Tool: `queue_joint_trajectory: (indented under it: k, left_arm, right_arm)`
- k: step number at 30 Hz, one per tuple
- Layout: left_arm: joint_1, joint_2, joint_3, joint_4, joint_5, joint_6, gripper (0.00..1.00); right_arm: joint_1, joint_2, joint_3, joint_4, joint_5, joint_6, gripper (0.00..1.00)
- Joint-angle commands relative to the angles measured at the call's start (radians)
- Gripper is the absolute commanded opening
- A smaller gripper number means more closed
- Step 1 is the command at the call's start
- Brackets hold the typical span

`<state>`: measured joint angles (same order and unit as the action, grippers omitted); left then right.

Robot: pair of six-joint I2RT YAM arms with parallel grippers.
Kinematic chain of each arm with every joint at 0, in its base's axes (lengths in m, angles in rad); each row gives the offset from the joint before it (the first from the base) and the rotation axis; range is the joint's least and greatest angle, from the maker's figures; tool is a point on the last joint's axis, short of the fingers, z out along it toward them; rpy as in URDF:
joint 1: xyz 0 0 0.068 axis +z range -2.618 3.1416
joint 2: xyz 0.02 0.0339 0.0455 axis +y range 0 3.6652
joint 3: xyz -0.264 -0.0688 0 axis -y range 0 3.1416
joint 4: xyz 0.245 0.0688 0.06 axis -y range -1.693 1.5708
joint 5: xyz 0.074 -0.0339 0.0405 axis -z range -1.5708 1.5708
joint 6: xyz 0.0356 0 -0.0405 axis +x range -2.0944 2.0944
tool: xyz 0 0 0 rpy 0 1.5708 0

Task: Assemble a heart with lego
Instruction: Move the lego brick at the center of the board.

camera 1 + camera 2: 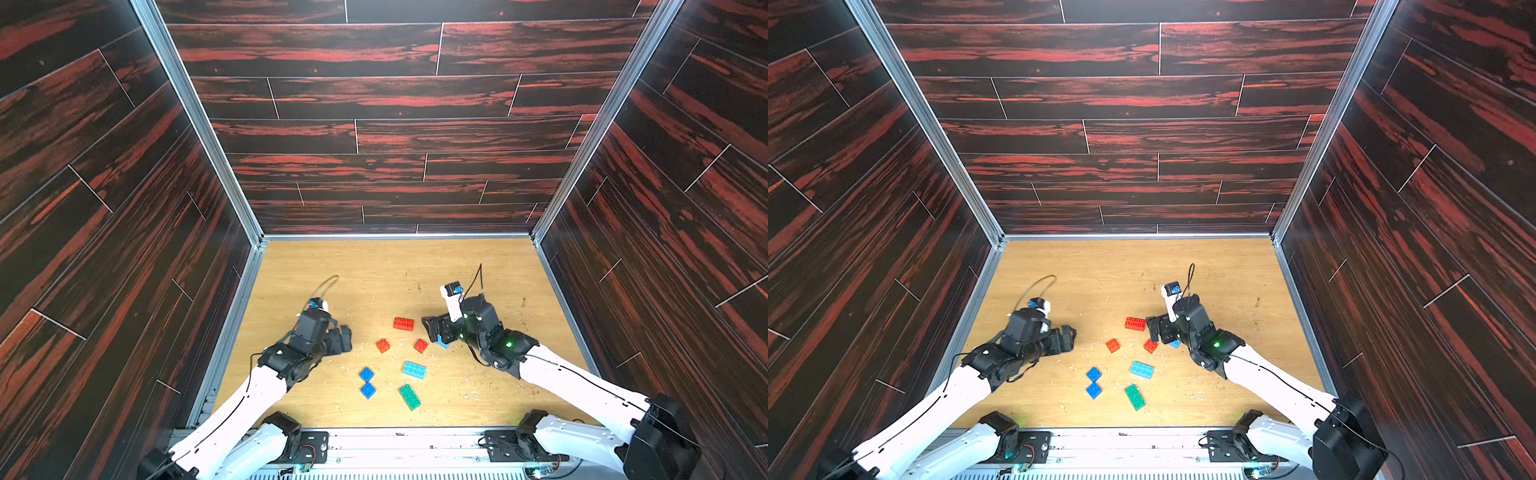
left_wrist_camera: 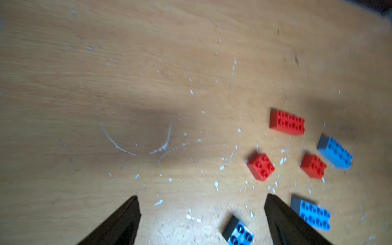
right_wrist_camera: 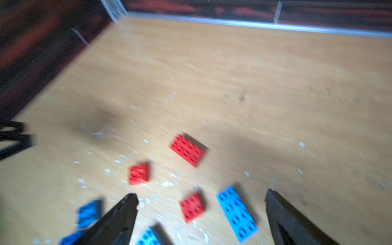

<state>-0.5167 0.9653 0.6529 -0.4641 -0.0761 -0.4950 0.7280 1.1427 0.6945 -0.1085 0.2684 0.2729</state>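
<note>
Hovering with left gripper (image 1: 345,338) and right gripper (image 1: 432,330) wide open and empty, one each side of the lego (image 1: 382,345) lying loose on the table (image 1: 478,266), likely ready to start picking up, no heart made yet.

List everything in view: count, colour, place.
long red brick: one, red-orange, mid-table, farthest back
square red bricks: two, red-orange, just before it
light blue bricks: two; one mid-table, one partly under right gripper
dark blue bricks: two, toward left arm
green brick: one, nearest the bases
white flecks: many, scattered
table: one, light wood
walls: three, dark red
left gripper: black, open, empty
right gripper: black, open, empty
</note>
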Motion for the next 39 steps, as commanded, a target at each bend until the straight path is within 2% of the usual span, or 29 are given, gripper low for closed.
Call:
queue_joint_trajectory:
  k: [1, 7, 9, 13, 17, 21, 26, 32, 37, 39]
  left_arm:
    - [-0.082, 0.079, 0.073, -0.032, -0.028, 0.092, 0.95]
    - [-0.231, 0.328, 0.218, -0.099, -0.029, 0.21, 0.89]
    - [-0.25, 0.388, 0.243, -0.101, -0.019, 0.234, 0.87]
    - [-0.276, 0.51, 0.301, -0.17, -0.016, 0.285, 0.82]
    - [-0.276, 0.584, 0.33, -0.129, -0.036, 0.315, 0.81]
    - [-0.276, 0.679, 0.393, -0.152, -0.063, 0.349, 0.78]
    - [-0.276, 0.762, 0.447, -0.139, -0.054, 0.368, 0.73]
    - [-0.253, 0.838, 0.472, -0.122, -0.054, 0.379, 0.62]
    - [-0.216, 0.847, 0.465, -0.072, -0.026, 0.377, 0.5]
    - [-0.203, 0.853, 0.465, -0.07, -0.019, 0.381, 0.43]
  right_arm:
    - [-0.002, -0.026, -0.017, -0.014, 0.113, 0.02, 0.98]
    - [-0.019, -0.053, -0.019, 0.047, 0.181, 0.047, 0.98]
    - [-0.02, -0.069, -0.022, 0.059, 0.228, 0.039, 0.98]
    - [-0.022, -0.134, -0.05, 0.09, 0.233, 0.015, 0.98]
    - [-0.027, -0.116, -0.019, 0.032, 0.276, 0.05, 0.98]
    - [-0.026, -0.102, -0.013, 0.042, 0.17, 0.022, 0.98]
    - [-0.026, -0.105, -0.019, 0.048, 0.153, 0.015, 0.98]
    - [-0.025, -0.1, -0.009, 0.038, 0.14, 0.02, 0.98]
    - [-0.025, -0.09, -0.002, 0.035, 0.137, 0.02, 0.98]
    - [-0.026, -0.085, -0.001, 0.036, 0.129, 0.019, 0.98]
